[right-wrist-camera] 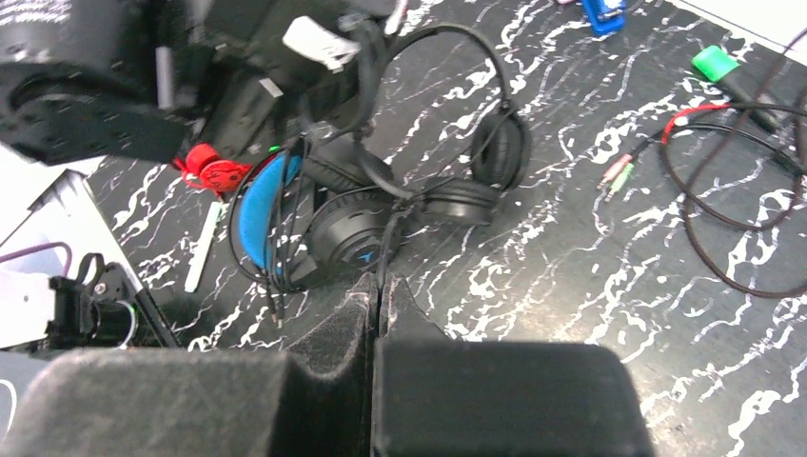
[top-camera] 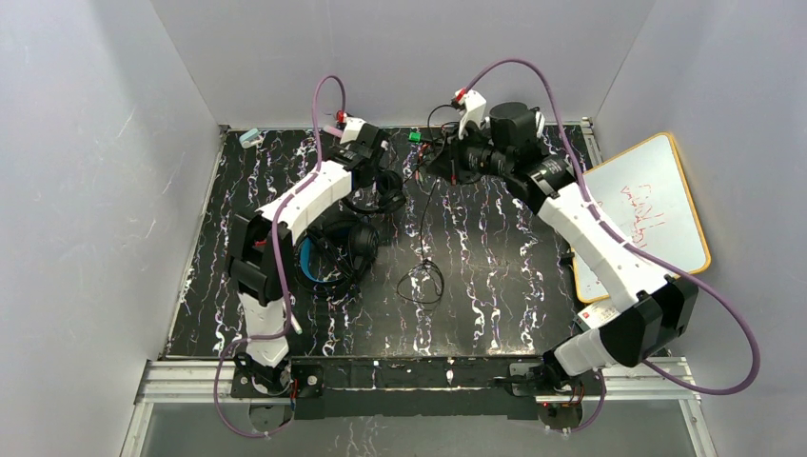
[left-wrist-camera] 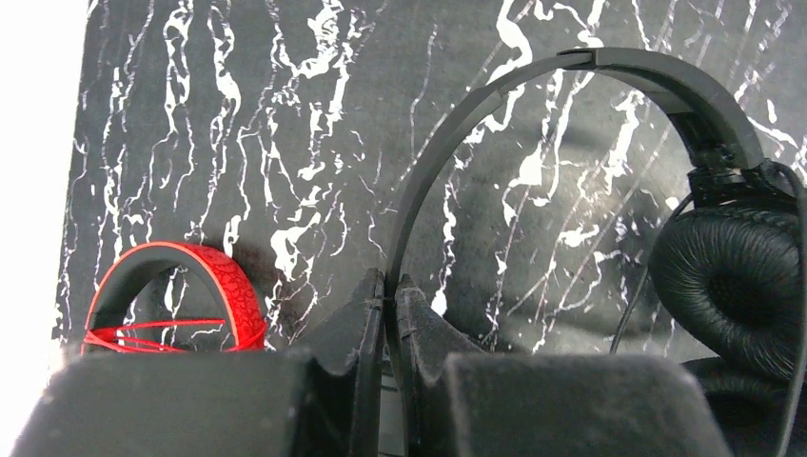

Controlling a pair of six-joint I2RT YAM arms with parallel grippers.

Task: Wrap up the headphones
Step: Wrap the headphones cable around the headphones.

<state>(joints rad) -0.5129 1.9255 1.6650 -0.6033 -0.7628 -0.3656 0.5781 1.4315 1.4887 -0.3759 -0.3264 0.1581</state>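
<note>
Cable-gathering step, apparently. Left gripper (left-wrist-camera: 390,282) clamps the headband of the all-black over-ear headphones (left-wrist-camera: 728,281), upper centre of the marbled worktop (top-camera: 514,276). Right gripper (right-wrist-camera: 378,290) is closed on the thin black cable. Next, it likely must wind the thin black cable (top-camera: 423,281).

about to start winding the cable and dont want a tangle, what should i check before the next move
1. Left gripper shut on the headband of the all-black headphones: ok.
2. Right gripper holding a cable: ok. Its jaws are shut on a thin black cable.
3. Blue-headband headphones separate from the all-black pair: ok. The all-black pair is held up, clear of the other.
4. Red headphones apart from the held headband: ok, off to the side.
5. Which pair the thin black cable belongs to: cannot tell.
</note>
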